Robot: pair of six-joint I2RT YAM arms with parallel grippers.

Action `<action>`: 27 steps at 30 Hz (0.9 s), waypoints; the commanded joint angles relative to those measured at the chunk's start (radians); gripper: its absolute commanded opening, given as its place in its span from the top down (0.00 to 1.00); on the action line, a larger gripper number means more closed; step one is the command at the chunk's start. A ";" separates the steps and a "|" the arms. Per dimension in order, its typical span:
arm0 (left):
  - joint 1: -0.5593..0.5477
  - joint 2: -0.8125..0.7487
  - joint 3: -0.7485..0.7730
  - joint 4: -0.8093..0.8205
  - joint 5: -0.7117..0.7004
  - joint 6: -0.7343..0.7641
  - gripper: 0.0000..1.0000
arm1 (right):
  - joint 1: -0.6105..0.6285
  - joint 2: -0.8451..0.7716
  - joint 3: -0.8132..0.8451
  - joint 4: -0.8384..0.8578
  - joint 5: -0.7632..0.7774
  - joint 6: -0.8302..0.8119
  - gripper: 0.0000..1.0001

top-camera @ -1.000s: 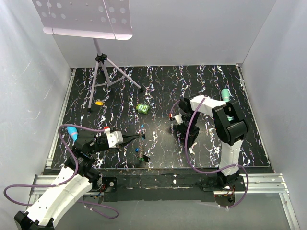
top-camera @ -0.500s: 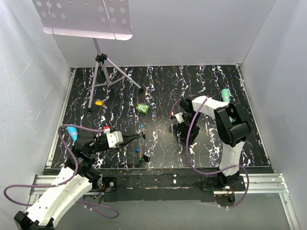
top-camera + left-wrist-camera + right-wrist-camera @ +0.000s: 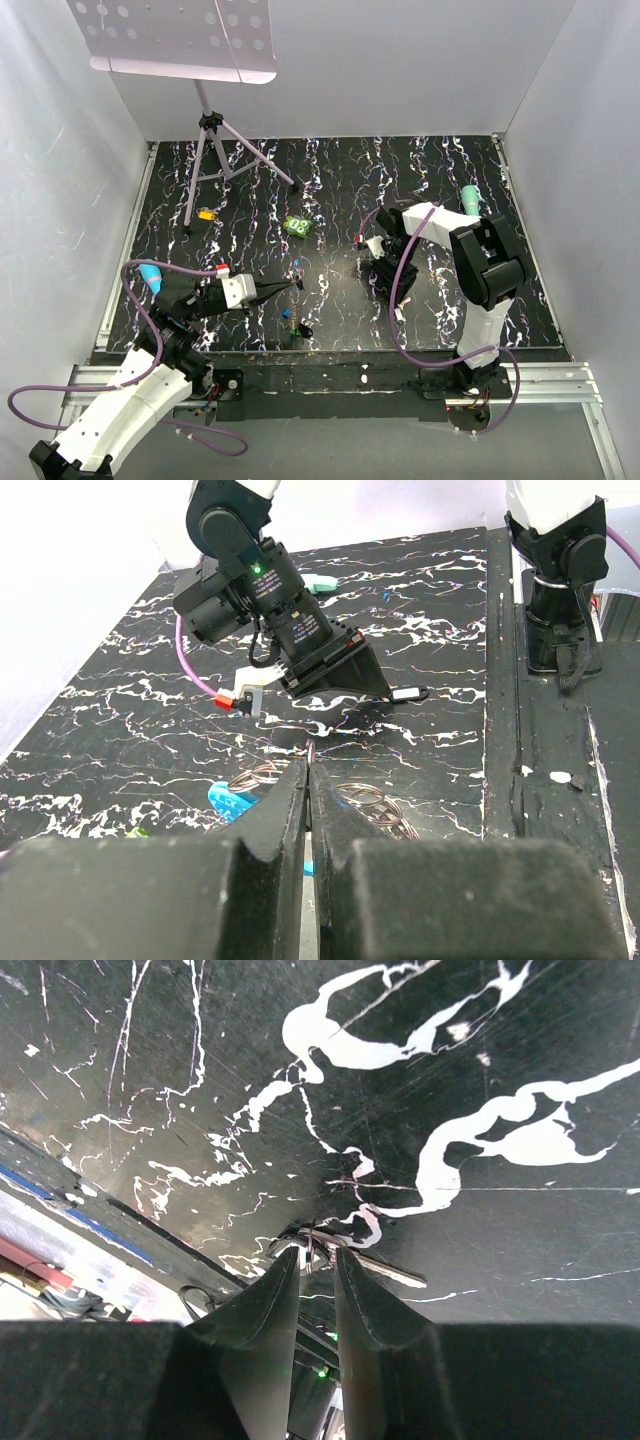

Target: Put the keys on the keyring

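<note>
My left gripper [image 3: 291,286] hovers well above the near-left of the mat, shut on a thin metal ring of the keyring [image 3: 311,752]. More brown wire coils [image 3: 372,800] and a bright blue piece [image 3: 228,802] hang just past its tips [image 3: 308,772]. My right gripper [image 3: 376,276] points steeply down by the near edge of the mat, right of centre. In the right wrist view its jaws [image 3: 318,1256] stand a narrow gap apart astride a small metal key [image 3: 385,1271] lying flat, with a thin wire loop upright in the gap. Small blue keys lie at the near edge [image 3: 290,313] and ahead of the left gripper [image 3: 297,266].
A bright green lumpy object [image 3: 296,226] lies mid-mat. A small orange-yellow piece [image 3: 206,213] is at the left, a teal marker [image 3: 469,197] at the far right. A tripod stand [image 3: 213,150] rises at the back left. White walls close in three sides.
The right arm's wrist and elbow have shifted slightly right and towards the near edge while its gripper stays down on the mat. The left arm has not moved.
</note>
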 commanded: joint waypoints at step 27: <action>0.004 -0.015 0.038 0.028 0.001 0.005 1.00 | -0.003 -0.077 -0.059 0.059 0.022 0.045 0.73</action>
